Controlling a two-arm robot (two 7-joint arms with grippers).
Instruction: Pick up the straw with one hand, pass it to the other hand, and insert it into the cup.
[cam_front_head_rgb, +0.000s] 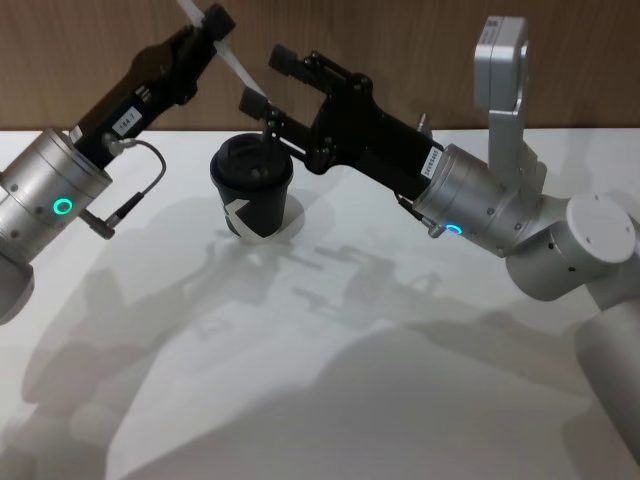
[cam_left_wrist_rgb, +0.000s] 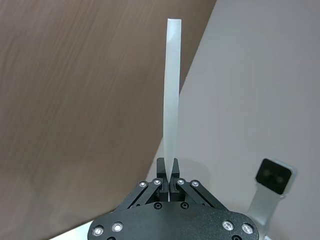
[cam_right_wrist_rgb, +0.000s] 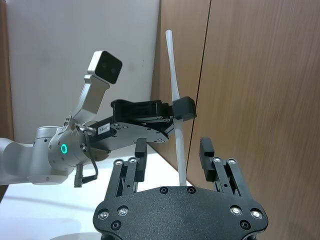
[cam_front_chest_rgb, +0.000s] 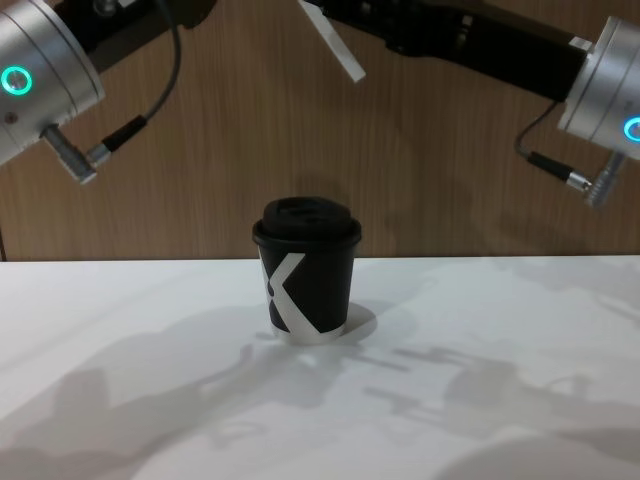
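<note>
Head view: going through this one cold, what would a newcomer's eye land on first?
First, the straw: thin and white, held slanting in the air above the table, clamped in the shut left gripper at the top left. Next, the right gripper, whose open fingers flank the straw's lower part. Below them stands the cup, black with a white K-like mark and its lid on.

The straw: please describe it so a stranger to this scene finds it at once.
On the white table stands a black cup. Above it, the left end effector pinches the straw, beside the open right end effector. It is the only thin white stick, slanting among black parts.
</note>
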